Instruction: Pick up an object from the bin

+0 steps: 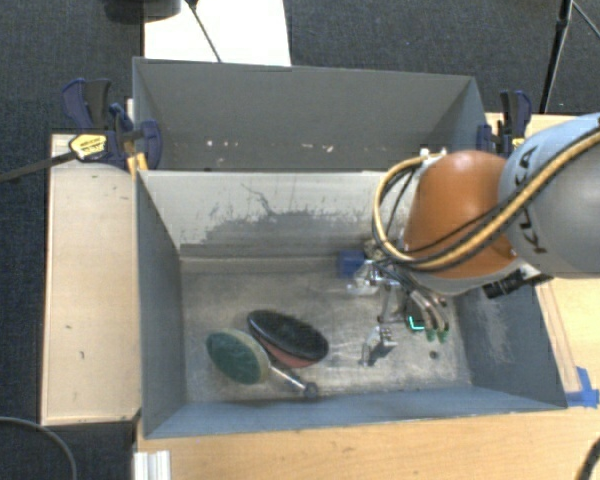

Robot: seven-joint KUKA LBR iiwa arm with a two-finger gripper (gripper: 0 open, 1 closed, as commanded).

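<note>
My gripper (379,349) hangs low over the bin floor, right of centre, with nothing visible in it. To its left lies a black oval pad with a reddish underside (288,335), about a hand's width from the gripper tip. A dark green oval disc (233,358) lies just left of the black pad and touches it. A short grey handle (292,377) sticks out below the two, pointing toward the bin's front wall.
The arm with its orange cover and looped cables comes in over the bin's right side. Bare grey floor stretches behind the objects to the back wall and around the gripper.
</note>
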